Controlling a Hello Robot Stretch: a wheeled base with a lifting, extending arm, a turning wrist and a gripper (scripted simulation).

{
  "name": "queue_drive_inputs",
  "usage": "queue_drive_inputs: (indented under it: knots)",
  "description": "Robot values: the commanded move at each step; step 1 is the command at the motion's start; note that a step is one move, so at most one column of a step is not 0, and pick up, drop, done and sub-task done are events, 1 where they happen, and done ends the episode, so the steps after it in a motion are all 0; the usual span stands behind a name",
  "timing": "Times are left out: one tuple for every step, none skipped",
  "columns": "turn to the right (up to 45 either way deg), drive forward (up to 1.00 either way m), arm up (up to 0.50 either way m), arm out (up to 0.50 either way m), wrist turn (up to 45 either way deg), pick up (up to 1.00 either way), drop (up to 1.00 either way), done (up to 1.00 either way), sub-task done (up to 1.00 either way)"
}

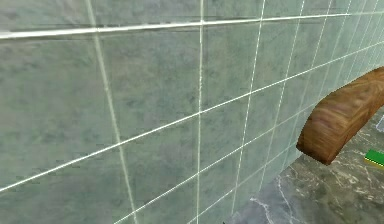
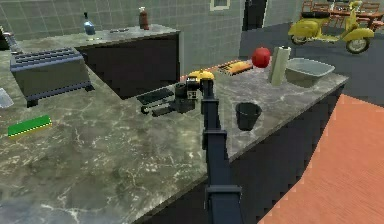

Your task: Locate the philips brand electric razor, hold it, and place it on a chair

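In the arm side view my arm [image 2: 212, 140] reaches out over a marble countertop [image 2: 110, 160]. The gripper [image 2: 178, 97] sits at its far end, near the counter's far edge. Just left of the gripper a small dark flat thing [image 2: 155, 98] lies on the counter; its shape is too small to name. A yellow blob [image 2: 204, 75] shows right behind the gripper. I cannot tell whether the gripper holds anything.
On the counter stand a grey toaster [image 2: 48, 70], a green flat thing [image 2: 30, 125], a black cup [image 2: 247, 116], a red ball [image 2: 261, 57], a white roll [image 2: 281, 65] and a grey bowl [image 2: 310, 71]. A yellow scooter [image 2: 335, 28] stands beyond. The forward view faces a tiled wall [image 1: 150, 100] with a brown wooden curve [image 1: 342, 115].
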Motion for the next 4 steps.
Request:
queue_drive_inputs:
  knots:
    - [0.0,0.00,0.10,0.00,0.0,0.00,0.00,0.00,0.00]
    - [0.0,0.00,0.04,0.00,0.0,0.00,0.00,0.00,0.00]
    - [0.0,0.00,0.00,0.00,-45.0,0.00,0.00,0.00,0.00]
    - [0.0,0.00,0.00,0.00,-45.0,0.00,0.00,0.00,0.00]
